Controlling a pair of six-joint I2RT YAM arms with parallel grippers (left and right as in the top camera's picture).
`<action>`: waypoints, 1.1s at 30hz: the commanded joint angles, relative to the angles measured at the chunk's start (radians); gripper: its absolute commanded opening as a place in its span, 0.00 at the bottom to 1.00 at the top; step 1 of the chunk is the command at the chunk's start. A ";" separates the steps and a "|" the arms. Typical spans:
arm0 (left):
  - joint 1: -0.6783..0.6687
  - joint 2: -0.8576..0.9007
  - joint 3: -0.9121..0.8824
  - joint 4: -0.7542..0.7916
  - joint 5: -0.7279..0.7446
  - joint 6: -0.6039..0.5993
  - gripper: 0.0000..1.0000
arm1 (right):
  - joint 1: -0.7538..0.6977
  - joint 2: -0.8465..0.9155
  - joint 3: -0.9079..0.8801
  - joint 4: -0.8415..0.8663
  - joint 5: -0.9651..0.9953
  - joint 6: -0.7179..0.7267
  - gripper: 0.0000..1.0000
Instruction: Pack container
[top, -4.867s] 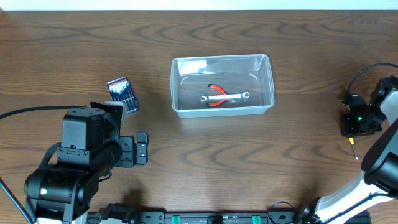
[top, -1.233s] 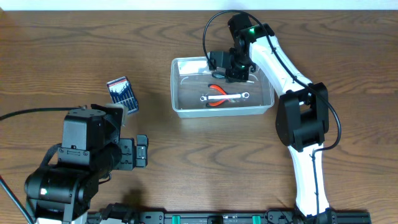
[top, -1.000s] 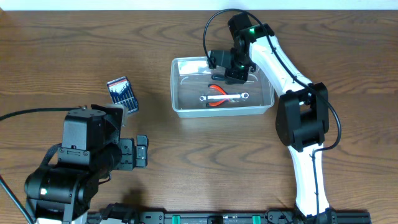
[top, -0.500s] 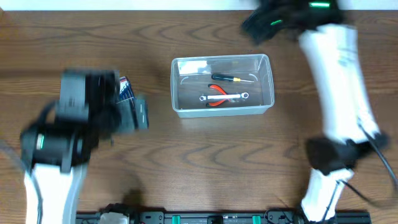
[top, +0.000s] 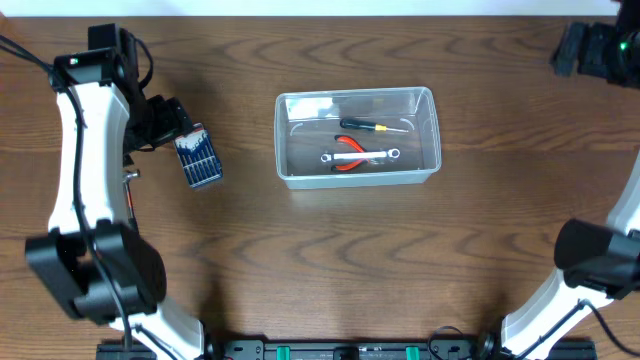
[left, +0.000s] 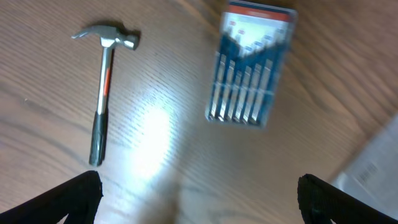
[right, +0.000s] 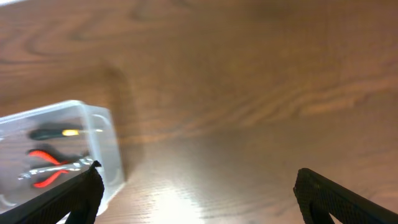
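In the overhead's upper left, the left gripper (left: 199, 186) hung spread apart near the blue drill-bit case (left: 250, 65). The right gripper (right: 199, 177) was spread too, empty, beside the container (top: 283, 140).

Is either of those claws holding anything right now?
Nothing is held: the left gripper is open and empty near the blue drill-bit case, and the right gripper is open and empty.

Two robot arms of the same build. The left arm (top: 82, 150) has long white tube-like links joined by bulky, rounded black joints, with a thin black cable (top: 22, 52) trailing from its upper end. The right arm (top: 600, 262) has white links, a black elbow joint and a black wrist with a small green light (top: 622, 45). The jaws are matte black with blunt tips.
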 joint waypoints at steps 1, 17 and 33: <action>0.003 0.076 0.018 0.013 0.003 0.019 0.98 | -0.035 0.030 -0.035 -0.004 -0.012 0.018 0.99; -0.089 0.194 0.010 0.204 0.030 0.153 0.98 | -0.032 0.113 -0.106 0.015 -0.039 -0.098 0.99; -0.088 0.335 0.005 0.220 0.029 0.124 0.98 | -0.032 0.113 -0.106 0.014 -0.039 -0.105 0.99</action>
